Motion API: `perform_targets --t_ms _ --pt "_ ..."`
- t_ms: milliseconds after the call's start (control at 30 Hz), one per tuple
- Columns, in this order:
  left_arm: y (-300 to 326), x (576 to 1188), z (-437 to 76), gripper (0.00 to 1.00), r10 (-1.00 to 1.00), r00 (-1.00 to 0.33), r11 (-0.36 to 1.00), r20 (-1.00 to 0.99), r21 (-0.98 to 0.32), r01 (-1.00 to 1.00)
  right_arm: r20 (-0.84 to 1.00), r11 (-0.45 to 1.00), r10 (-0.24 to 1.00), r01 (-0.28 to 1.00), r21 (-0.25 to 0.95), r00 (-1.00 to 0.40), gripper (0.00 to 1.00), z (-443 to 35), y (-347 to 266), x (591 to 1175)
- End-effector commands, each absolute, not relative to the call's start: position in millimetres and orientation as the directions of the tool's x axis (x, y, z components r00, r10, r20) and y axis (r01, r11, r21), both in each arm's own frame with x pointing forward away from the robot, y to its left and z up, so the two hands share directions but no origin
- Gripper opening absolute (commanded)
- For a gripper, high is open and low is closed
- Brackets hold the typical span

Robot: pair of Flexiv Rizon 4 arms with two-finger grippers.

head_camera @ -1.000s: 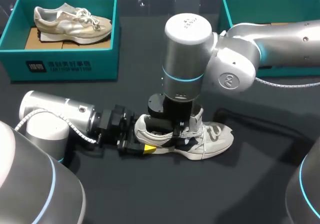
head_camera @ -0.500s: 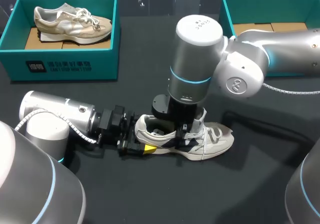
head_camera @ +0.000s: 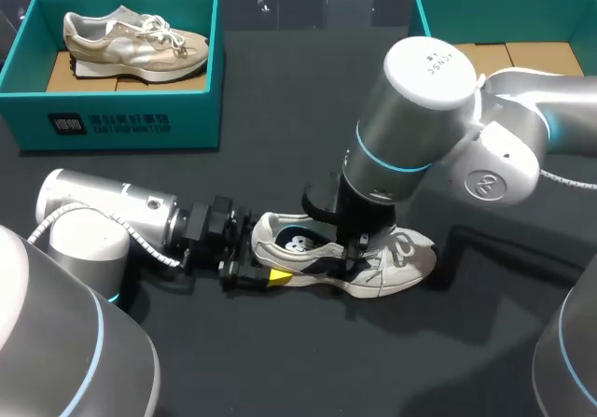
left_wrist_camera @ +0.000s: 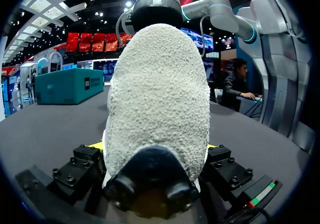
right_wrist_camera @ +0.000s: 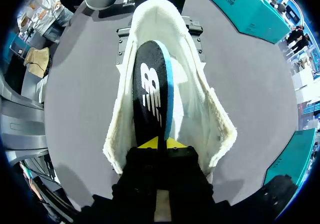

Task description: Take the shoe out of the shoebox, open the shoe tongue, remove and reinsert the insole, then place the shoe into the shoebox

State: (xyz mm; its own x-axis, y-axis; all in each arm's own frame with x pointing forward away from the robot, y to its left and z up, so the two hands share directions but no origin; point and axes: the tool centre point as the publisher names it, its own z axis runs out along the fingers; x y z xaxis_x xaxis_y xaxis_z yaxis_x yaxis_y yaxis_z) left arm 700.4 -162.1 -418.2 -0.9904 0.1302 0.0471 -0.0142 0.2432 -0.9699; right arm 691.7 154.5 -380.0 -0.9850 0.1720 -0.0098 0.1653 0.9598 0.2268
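From above, we see the shoe [head_camera: 401, 254] resting on its sole on the table [head_camera: 280, 361], outside both boxes, toe toward our right. Our left gripper [head_camera: 270, 275] lies low at the heel, with one yellow tip against the shoe's near side. Our right gripper [head_camera: 359, 247] hangs over the laces, its fingers visible below the wrist. The insole [head_camera: 298, 244] shows dark in the shoe's opening. A second shoe [head_camera: 131, 36] lies in the left box [head_camera: 121, 118]; the right box [head_camera: 420, 16] stands well apart. At the left wrist, the heel fills the gap between the fingers. Both seem to press its sides, though only slivers of yellow show. At the right wrist, the fingers are nearly together, pinching the insole's end. The insole lies face up inside the shoe, running toward the heel.
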Motion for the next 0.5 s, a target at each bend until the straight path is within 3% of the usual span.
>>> perform_targets --t_ms 33,500 --pt "-162 702 -421 0.00 0.129 -0.991 0.244 0.047 -0.970 -0.015 -0.044 0.935 0.151 0.128 0.331 -0.988 0.00 -370 131 681" --pt "-162 702 -421 0.00 0.129 -0.991 0.244 0.047 -0.970 -0.015 -0.130 0.891 0.050 -0.014 0.453 -0.990 0.00 -347 138 689"
